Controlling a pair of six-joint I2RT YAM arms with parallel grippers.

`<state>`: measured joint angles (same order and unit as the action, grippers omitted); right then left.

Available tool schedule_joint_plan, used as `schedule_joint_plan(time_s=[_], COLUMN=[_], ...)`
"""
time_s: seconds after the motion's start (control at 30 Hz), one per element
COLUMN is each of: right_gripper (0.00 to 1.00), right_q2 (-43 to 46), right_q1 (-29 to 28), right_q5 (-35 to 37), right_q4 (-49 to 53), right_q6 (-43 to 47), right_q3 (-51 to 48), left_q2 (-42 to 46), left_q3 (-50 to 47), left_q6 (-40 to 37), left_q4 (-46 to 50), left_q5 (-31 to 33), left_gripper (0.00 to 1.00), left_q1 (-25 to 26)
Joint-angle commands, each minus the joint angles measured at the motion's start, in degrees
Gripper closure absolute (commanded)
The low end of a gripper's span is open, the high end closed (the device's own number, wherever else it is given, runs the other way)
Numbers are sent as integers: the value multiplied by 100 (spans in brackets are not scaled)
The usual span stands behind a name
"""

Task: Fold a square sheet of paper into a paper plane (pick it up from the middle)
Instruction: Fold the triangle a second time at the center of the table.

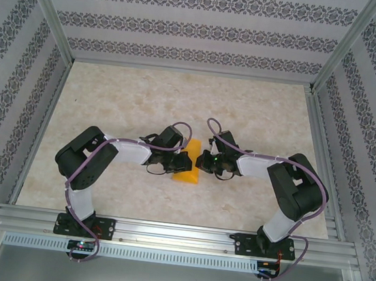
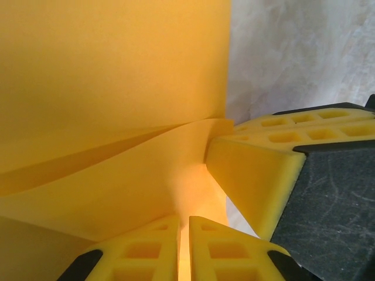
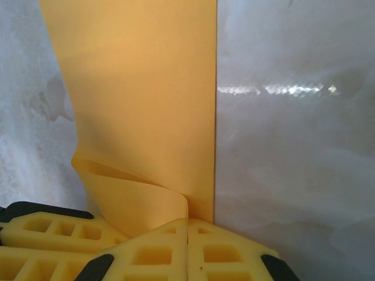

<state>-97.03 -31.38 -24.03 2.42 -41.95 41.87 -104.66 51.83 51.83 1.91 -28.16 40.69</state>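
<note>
Your two arms are meeting at the middle of the desk (image 1: 145, 101), and the orange sheet of paper (image 1: 187, 175) is lying between them, its visible part reaching towards the arm bases. The left gripper (image 1: 184, 160) is pressing in on the sheet from the left, and the right gripper (image 1: 204, 162) is facing it from the right, close beside it.

In the left wrist view your left fingers (image 2: 146, 257) are sitting almost closed but are not pinching the paper: a thin glowing layer is showing through the narrow slit between them. From there the sheet is spreading out partly folded, with one layer lifting and curving over another. The right gripper's fingers are touching that lifted layer from the right.

In the right wrist view your right fingers (image 3: 228, 257) are pressing tightly together. A curled layer of the paper is running down to their tips. You cannot tell from here whether it is actually being nipped between them. The rest of the sheet is lying flat on the desk as a long strip stretching away from the fingers.
</note>
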Motion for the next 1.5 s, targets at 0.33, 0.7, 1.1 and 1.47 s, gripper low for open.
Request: schedule_joint_plan(time_s=[0.33,0.7,1.1,1.47], right_gripper=[93,93,93,93], right_q2=[299,70,-79,40], right_q1=[-86,-114,-114,-114], right_q5=[66,129,150,256], right_q4=[82,31,106,245], right_q6=[-111,-89,-32,-49], right_q3=[-144,-58,41,49], left_q2=[332,61,-76,-198], left_q3=[30,83,125,209], left_q6=[-180,-166,-196,-253], left_q4=[-68,-3,230,569], left_q5=[-23,13,153,273], left_gripper=[86,86,87,87], left_q1=[71,72,71,73])
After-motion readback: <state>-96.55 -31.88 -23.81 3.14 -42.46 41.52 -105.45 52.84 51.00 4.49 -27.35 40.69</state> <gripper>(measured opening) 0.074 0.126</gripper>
